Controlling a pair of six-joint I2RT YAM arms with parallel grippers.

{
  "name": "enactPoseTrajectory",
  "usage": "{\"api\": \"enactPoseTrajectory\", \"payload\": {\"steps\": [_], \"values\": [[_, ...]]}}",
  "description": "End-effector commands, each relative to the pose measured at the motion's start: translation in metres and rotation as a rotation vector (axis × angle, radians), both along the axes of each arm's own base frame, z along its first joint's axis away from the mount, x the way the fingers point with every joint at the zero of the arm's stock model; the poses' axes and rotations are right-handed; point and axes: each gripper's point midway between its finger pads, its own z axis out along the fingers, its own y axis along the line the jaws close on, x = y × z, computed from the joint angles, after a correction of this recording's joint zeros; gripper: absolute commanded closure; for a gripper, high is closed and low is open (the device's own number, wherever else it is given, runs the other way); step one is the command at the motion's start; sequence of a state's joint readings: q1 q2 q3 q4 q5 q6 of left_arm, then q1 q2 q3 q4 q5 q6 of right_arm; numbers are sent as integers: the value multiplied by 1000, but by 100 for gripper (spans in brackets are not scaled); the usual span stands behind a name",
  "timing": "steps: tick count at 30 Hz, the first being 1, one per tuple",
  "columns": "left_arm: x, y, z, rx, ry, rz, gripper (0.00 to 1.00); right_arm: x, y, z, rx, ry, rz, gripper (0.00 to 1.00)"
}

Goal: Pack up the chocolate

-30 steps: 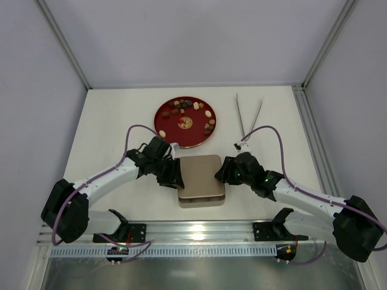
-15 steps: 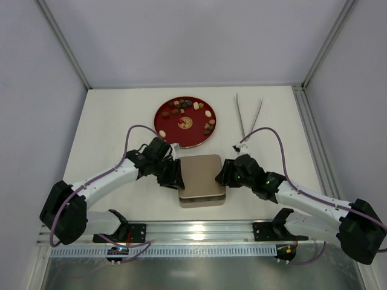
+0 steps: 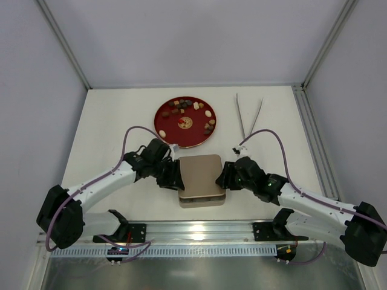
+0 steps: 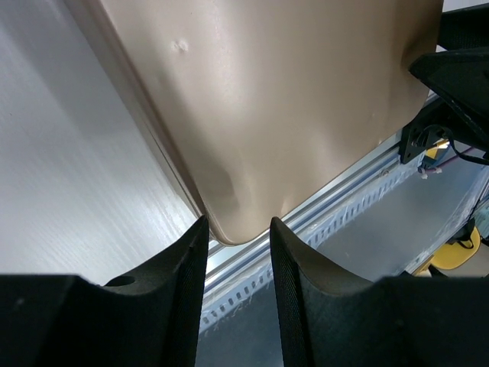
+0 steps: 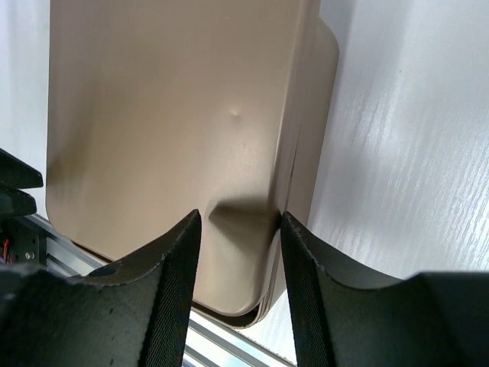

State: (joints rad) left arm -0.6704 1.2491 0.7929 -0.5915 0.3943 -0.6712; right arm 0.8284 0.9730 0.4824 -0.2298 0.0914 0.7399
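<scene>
Left gripper (image 3: 176,176) is clamped on the near-left corner of the gold lid (image 3: 200,171), with the corner wedged between its fingers (image 4: 182,264). Right gripper (image 3: 222,176) is clenched over the lid's right rim. Both arms are stretched low and bent inward from the bases, meeting at the tin base (image 3: 203,201), on which the lid sits slightly offset. The chocolate (image 3: 181,107) is scattered on the red plate (image 3: 161,115) behind the tin, and the tongs (image 3: 249,115) lie right of the plate.
</scene>
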Motion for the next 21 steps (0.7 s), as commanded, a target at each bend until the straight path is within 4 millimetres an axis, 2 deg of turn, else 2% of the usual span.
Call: {"api": "enactPoseTrajectory", "payload": {"steps": [1, 7, 13, 17, 19, 20, 21], "values": [[-7, 0, 6, -26, -1, -12, 62, 3, 5, 19, 35, -40, -9, 52], [-7, -1, 10, -39, -11, -8, 60, -7, 8, 16, 55, -17, 2, 52], [-7, -1, 21, -67, -36, -6, 50, -7, -6, 19, 23, -39, -42, 51], [-10, -4, 31, -103, -47, -24, 49, -5, -7, 30, 16, -65, -34, 48], [-13, -5, 37, -122, -55, -32, 49, 3, -10, 37, -15, -99, -40, 45], [-15, -5, 38, -127, -58, -35, 49, 10, -7, 52, -22, -136, -20, 44], [-17, -5, 38, -129, -58, -37, 50, 16, -5, 53, -47, -135, -8, 44]]}}
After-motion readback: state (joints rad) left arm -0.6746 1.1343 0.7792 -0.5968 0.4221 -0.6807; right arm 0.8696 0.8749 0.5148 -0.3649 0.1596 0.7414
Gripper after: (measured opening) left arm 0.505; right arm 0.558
